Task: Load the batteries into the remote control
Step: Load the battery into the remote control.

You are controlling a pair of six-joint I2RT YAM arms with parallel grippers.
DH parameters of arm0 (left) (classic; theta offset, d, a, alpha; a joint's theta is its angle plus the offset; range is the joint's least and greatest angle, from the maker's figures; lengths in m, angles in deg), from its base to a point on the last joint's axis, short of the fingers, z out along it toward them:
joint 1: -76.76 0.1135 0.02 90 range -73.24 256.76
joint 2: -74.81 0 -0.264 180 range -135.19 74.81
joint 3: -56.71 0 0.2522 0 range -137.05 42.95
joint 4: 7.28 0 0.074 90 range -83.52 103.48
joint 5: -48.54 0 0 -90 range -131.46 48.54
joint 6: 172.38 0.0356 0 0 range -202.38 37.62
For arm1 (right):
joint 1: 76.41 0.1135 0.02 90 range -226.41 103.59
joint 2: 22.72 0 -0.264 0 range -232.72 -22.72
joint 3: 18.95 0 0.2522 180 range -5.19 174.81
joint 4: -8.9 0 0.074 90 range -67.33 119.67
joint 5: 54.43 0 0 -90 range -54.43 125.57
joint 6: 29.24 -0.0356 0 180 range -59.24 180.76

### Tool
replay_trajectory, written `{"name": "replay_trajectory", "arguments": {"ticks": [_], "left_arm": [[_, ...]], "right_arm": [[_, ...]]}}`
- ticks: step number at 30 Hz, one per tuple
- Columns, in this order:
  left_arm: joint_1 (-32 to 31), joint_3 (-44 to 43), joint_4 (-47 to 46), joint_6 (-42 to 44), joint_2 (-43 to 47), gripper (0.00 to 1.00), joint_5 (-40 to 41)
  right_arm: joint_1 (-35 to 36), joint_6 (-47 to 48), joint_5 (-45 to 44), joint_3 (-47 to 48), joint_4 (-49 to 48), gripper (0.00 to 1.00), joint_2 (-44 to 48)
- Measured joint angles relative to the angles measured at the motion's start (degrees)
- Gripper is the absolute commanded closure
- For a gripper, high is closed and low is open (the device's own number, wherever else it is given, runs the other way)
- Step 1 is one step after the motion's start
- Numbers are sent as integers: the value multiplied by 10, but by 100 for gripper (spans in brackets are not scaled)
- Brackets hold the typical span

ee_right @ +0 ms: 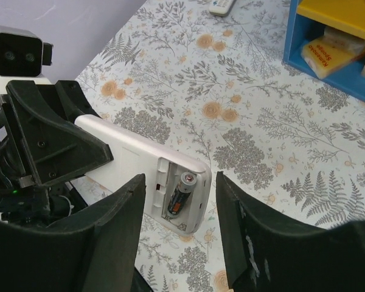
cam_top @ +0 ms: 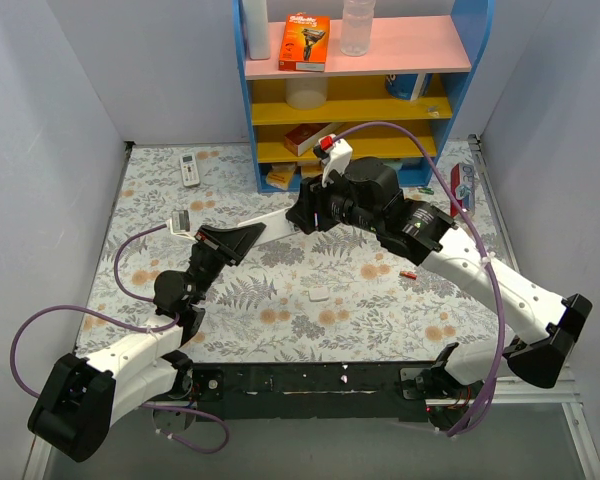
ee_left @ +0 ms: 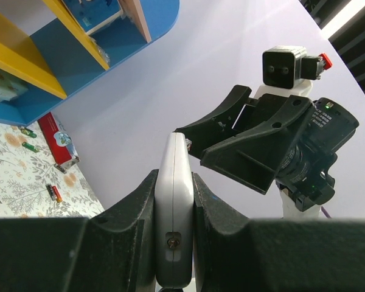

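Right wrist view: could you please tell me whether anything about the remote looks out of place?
The slim white plastic remote control has its battery compartment uncovered, with only one small cylindrical battery seated; the slot beside it looks empty. Nothing seems damaged.

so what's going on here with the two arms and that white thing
The left gripper is shut on the slim white plastic remote control, holding it above the floral table with its battery compartment open. One mostly black cylindrical battery sits inside; the slot beside it looks empty. The right gripper has its jaws open either side of that end, holding nothing. A red battery and a small white piece, possibly the cover, lie on the table.
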Motion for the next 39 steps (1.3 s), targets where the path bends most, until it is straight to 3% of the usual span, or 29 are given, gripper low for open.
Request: {"name": "replay_trajectory", "arguments": {"ticks": [15, 25, 39], "left_arm": [[0, 0, 7, -3, 0, 100, 0], [0, 0, 16, -3, 0, 100, 0], [0, 0, 19, -3, 0, 100, -7]], "right_arm": [[-2, -17, 9, 17, 16, 51, -6], [-3, -17, 20, 17, 16, 66, -7], [-3, -20, 39, 17, 12, 65, -13]]}}
